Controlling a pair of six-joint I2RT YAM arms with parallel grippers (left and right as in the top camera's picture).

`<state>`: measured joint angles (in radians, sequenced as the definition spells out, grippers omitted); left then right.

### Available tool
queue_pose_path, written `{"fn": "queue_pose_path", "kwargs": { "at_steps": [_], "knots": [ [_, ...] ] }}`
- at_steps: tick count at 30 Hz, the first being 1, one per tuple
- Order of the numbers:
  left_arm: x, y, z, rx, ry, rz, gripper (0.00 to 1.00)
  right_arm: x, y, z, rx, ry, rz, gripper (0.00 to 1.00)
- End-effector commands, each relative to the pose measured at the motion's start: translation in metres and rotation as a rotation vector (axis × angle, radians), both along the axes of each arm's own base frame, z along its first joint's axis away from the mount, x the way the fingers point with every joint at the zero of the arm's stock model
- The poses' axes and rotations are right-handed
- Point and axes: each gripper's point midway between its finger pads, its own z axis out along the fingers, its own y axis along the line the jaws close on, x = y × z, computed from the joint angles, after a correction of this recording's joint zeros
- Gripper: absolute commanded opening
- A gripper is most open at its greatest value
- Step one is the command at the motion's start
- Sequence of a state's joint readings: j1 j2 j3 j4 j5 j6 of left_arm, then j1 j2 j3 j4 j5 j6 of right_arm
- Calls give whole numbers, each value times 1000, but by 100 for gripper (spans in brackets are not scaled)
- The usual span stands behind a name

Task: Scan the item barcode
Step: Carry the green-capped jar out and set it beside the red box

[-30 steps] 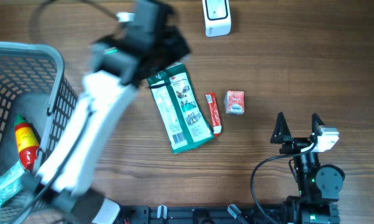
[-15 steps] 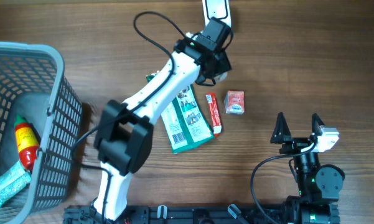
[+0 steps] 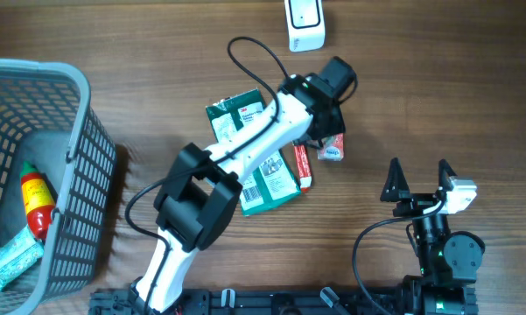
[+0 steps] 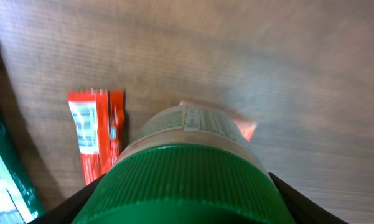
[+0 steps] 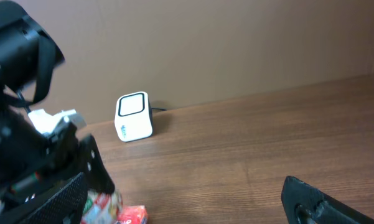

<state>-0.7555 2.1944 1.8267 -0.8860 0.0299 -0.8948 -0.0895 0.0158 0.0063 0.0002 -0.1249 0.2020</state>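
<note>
Left hand [image 3: 322, 122] moved right, one jar [image 4: 188, 177], one scanner [image 3: 305, 24]

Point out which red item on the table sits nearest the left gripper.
The small red carton, partly hidden beneath the left gripper and its green-lidded jar; the slim red stick packet lies farther off, beside the green pouch.

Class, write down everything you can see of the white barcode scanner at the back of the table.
The white barcode scanner is a small rounded box, seemingly smooth plastic. Its sloped upper face carries a pale square window with a dark outline; small bluish marks sit on the front below. A dark cable leaves it behind. It stands upright on the wooden table near the far edge, close to the plain wall. Only the table and the cable touch it.
</note>
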Motion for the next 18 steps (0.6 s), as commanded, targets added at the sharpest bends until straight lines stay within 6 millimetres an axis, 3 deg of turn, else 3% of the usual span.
{"fn": "queue_pose_path", "kwargs": {
  "at_steps": [1, 5, 13, 18],
  "knots": [
    [-6, 21, -27, 103, 7, 56, 63, 0, -2, 2, 8, -9, -11, 100],
    [-7, 17, -28, 83, 14, 50, 64, 0, -2, 2, 8, -9, -11, 100],
    [-31, -30, -29, -22, 28, -58, 64, 0, -2, 2, 8, -9, -11, 100],
    [-32, -12, -22, 65, 12, -38, 61, 0, -2, 2, 8, -9, -11, 100]
  ]
}}
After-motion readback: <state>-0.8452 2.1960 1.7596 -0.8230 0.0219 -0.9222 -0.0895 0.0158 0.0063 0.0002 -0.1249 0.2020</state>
